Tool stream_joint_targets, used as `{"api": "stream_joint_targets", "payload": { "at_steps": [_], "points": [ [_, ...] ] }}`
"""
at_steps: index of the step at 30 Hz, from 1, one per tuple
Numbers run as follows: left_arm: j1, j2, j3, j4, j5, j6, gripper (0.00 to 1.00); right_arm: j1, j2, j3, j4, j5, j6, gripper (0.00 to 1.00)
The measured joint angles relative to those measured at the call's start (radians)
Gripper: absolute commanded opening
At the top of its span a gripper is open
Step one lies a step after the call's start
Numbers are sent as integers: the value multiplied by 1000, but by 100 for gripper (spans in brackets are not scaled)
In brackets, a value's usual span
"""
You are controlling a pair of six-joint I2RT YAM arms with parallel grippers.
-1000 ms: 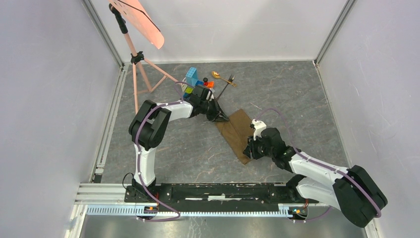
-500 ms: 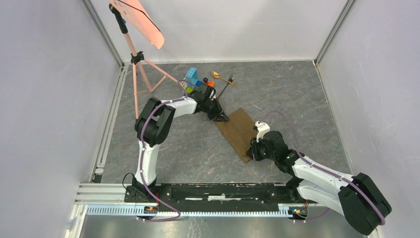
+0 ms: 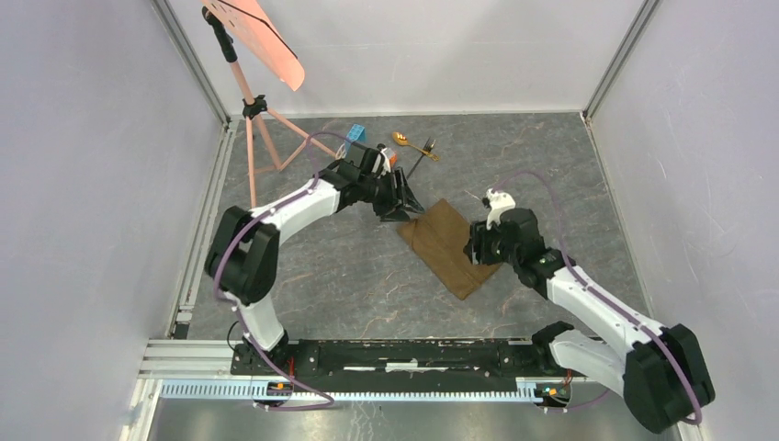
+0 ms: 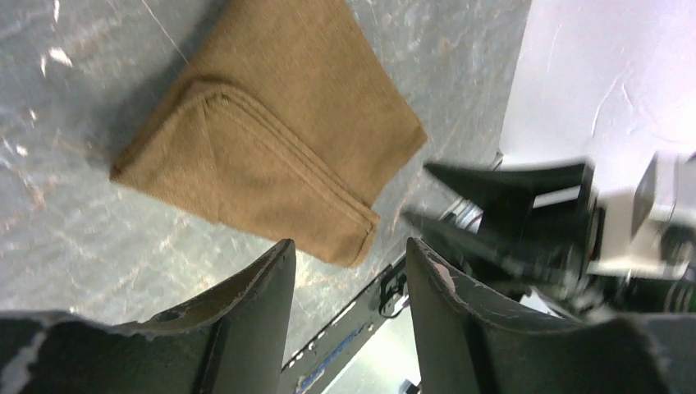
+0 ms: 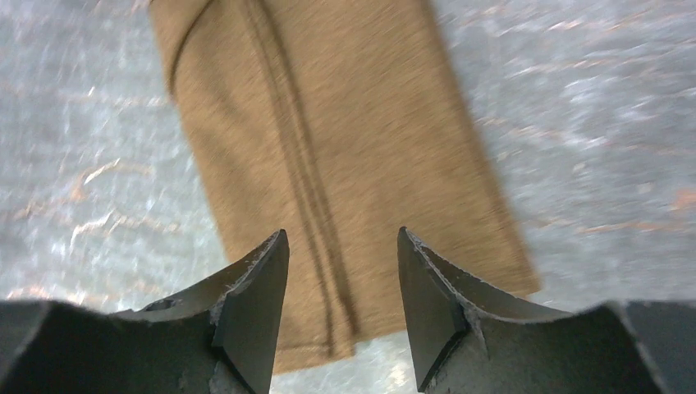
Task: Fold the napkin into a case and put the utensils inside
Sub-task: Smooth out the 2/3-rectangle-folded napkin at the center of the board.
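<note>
The brown napkin (image 3: 448,246) lies folded flat on the grey table, with a stitched flap showing (image 4: 275,148) (image 5: 328,139). My left gripper (image 3: 402,208) (image 4: 349,246) hovers open just off the napkin's far left corner, with nothing between its fingers. At the napkin's right edge, my right gripper (image 3: 475,246) (image 5: 341,234) also stands open and empty, over the napkin's near end. The gold spoon (image 3: 401,140) and the thin dark fork (image 3: 422,160) lie on the table behind the left gripper, apart from the napkin.
Colourful toy blocks (image 3: 357,138) sit beside the spoon, partly hidden by the left arm. A pink tripod stand (image 3: 254,112) occupies the back left corner. White walls enclose the table, and a metal rail (image 3: 395,354) runs along its near edge.
Both grippers have opened and let go of the napkin, which now lies folded. The left arm swung outward and back; the right gripper moved up to the napkin's right edge.
</note>
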Motion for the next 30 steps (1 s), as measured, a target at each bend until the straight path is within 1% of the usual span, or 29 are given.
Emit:
{"api": "stream_joint_targets", "payload": {
  "at_steps": [2, 4, 7, 9, 12, 14, 17, 20, 24, 26, 29, 30],
  "points": [
    [-5, -65, -43, -3, 0, 8, 60, -60, 45, 46, 1, -12, -26, 53],
    [-16, -100, -77, -3, -1, 12, 59, -119, 105, 83, 0, -30, -56, 46],
    [-55, -101, -118, 0, -2, 11, 52, -153, 176, 103, -4, -49, -91, 35],
    [-92, -76, -128, 3, -2, 11, 49, -153, 191, 100, -13, -68, -103, 31],
    [-151, -5, -121, 28, -2, 10, 45, -151, 191, 77, -2, -90, -109, 29],
    [-181, 52, -108, 34, -11, 10, 44, -152, 191, 42, 15, -93, -108, 28],
    [-196, 106, -102, 39, -32, 10, 44, -151, 191, -17, 27, -93, -101, 27],
    [-187, 159, -76, 29, -55, 10, 43, -143, 165, -70, 68, -88, -66, 27],
    [-162, 187, -44, 16, -57, 9, 44, -74, 98, -155, 162, -58, 32, 27],
    [-143, 187, -36, -3, -70, 11, 46, -7, 65, -198, 212, -51, 97, 28],
    [-119, 181, -15, -43, -105, 35, 49, 126, 27, -254, 283, -58, 212, 31],
    [-114, 174, -8, -64, -123, 53, 50, 160, 25, -264, 301, -72, 246, 34]
  ]
}}
